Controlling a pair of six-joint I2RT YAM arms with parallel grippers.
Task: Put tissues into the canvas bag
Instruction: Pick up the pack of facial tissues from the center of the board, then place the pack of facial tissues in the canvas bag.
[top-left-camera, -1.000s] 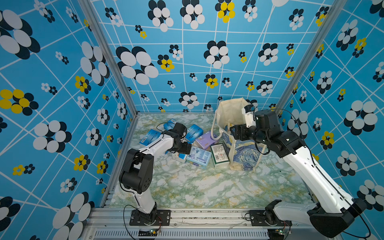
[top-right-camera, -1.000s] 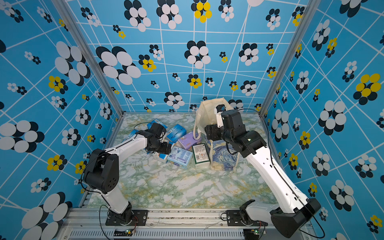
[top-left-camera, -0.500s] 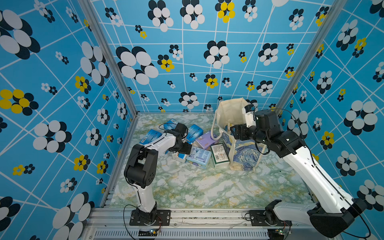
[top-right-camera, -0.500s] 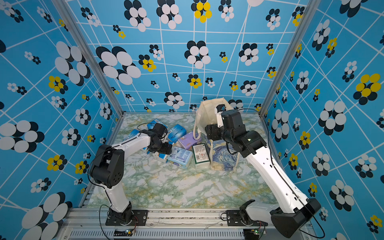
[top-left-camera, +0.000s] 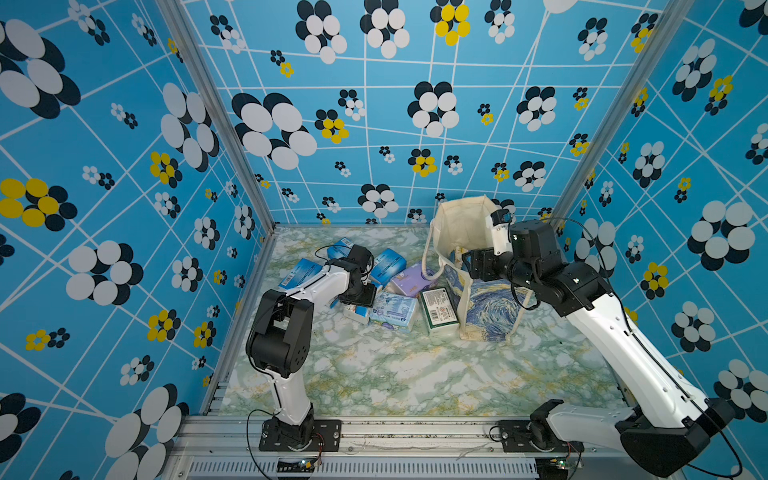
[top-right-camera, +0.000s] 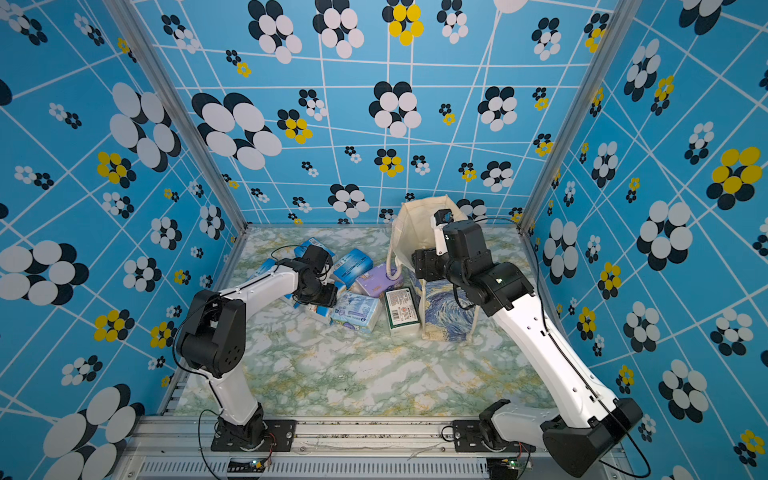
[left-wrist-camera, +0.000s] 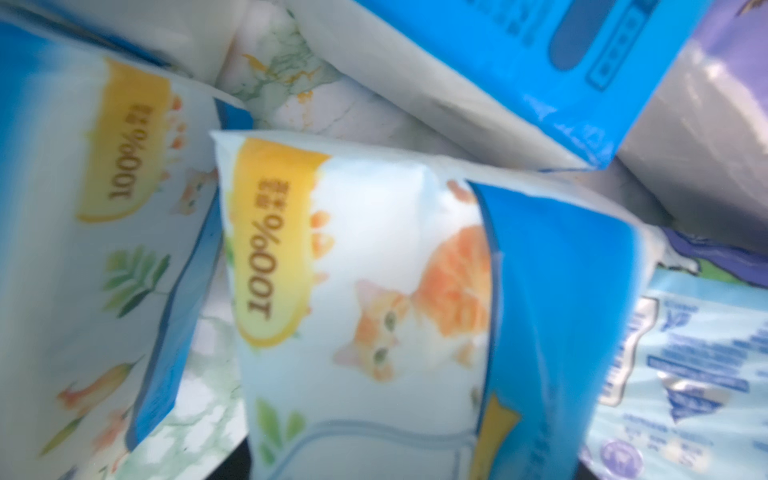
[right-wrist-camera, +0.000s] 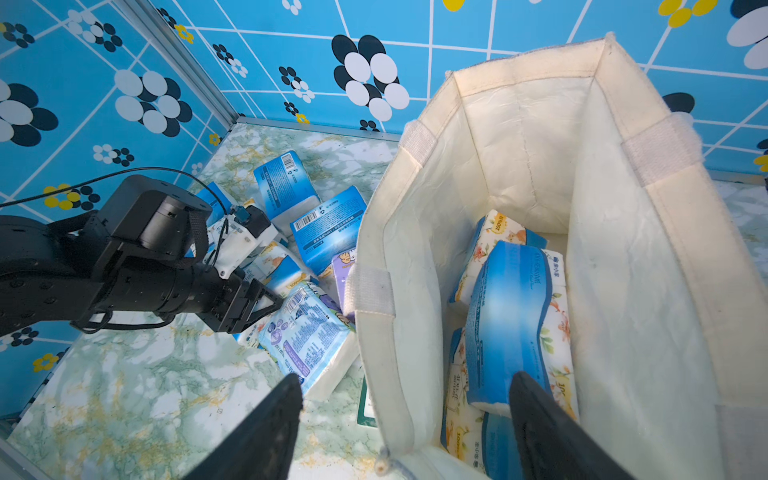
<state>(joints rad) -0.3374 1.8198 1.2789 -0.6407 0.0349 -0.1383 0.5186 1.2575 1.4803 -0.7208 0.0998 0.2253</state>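
Observation:
The cream canvas bag (top-left-camera: 459, 232) stands open at the back right, its painted side (top-right-camera: 446, 309) facing front. Several tissues packs lie inside it, a blue one (right-wrist-camera: 507, 316) on top. More tissues lie to its left: a lilac pack (top-left-camera: 411, 280), a blue pack (top-left-camera: 388, 266), a pale blue pack (top-left-camera: 392, 309) and a green-white pack (top-left-camera: 438, 311). My left gripper (top-left-camera: 359, 305) is down in this heap, closing round a white pack with an orange cat print (left-wrist-camera: 374, 291). My right gripper (right-wrist-camera: 409, 415) is open and straddles the bag's near wall (right-wrist-camera: 390, 374), one finger inside and one outside.
Blue flowered walls (top-left-camera: 124, 208) close in on the left, back and right. Two more blue packs (top-left-camera: 301, 272) lie near the left wall behind the left arm. The marble tabletop (top-left-camera: 415, 374) runs forward to the metal rail (top-left-camera: 415, 432).
My left gripper's jaws have closed in round the cat-print pack, and the left arm's elbow has shifted slightly. The right arm and the bag have not moved.

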